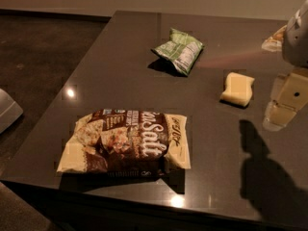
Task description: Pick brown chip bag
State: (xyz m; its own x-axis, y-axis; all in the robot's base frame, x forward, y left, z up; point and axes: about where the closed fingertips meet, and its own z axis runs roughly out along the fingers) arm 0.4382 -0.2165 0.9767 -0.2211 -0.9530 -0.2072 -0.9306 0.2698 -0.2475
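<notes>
The brown chip bag (pixel 126 142) lies flat near the front left of the dark table (pixel 130 61). It has a dark brown middle, cream ends and big white script lettering. My gripper (pixel 284 105) hangs at the right edge of the view, above the table and well to the right of the bag, not touching it. It casts a dark shadow on the table at the front right.
A smaller green-and-white bag (pixel 179 50) lies at the back middle. A pale yellow sponge-like block (pixel 237 88) sits right of centre, close to my gripper. A finger of my gripper shows at the far right edge. The table's front edge runs close below the chip bag.
</notes>
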